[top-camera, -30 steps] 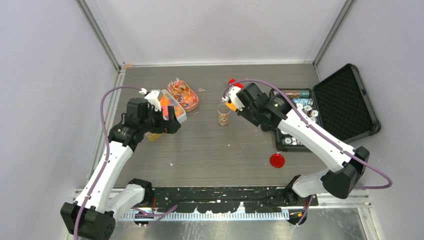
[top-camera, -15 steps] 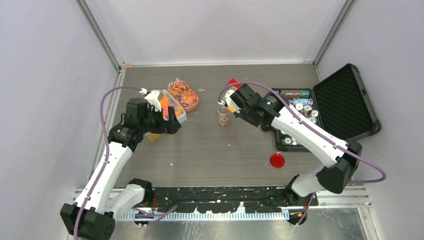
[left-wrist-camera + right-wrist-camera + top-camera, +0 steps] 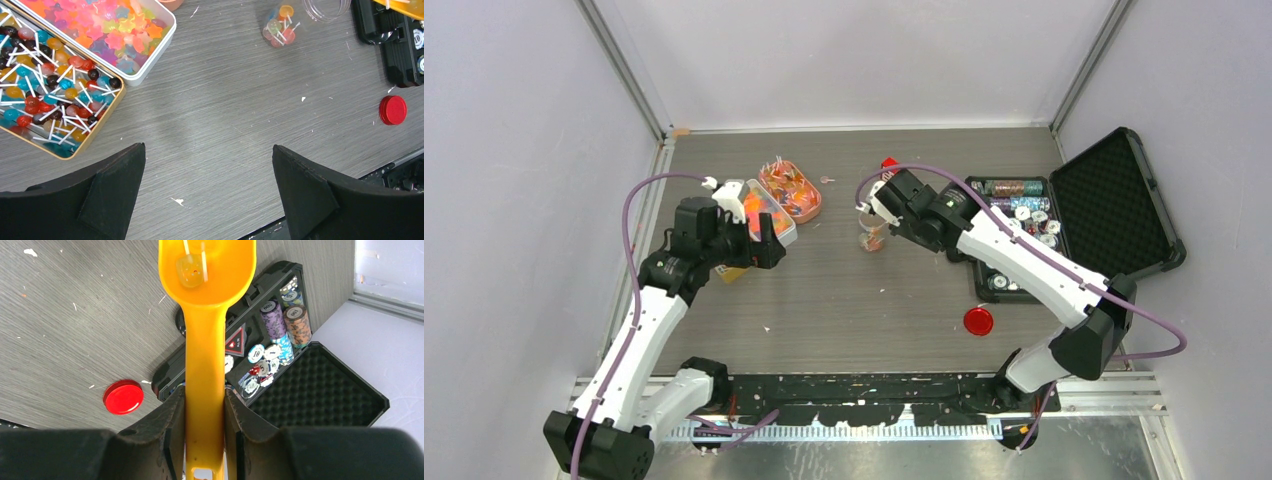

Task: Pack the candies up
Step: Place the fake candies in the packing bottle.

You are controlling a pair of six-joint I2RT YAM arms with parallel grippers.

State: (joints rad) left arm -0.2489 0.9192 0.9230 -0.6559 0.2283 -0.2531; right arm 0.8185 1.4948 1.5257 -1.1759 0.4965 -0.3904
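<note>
My right claw (image 3: 204,405) clamps the yellow scoop (image 3: 205,335) over the jar (image 3: 871,238) near the worktop's (image 3: 844,300) middle so its 1 candy (image 3: 192,271) can drop in; my left claw (image 3: 209,165) hangs apart.

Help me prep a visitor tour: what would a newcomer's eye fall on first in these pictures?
The bright yellow scoop clamped in the right gripper, one lollipop in its bowl, stands out near the clear jar at mid-table. At the left, colourful lollipops fill a gold tin beside star gummies in a white tray. The open black poker chip case fills the right side.
</note>
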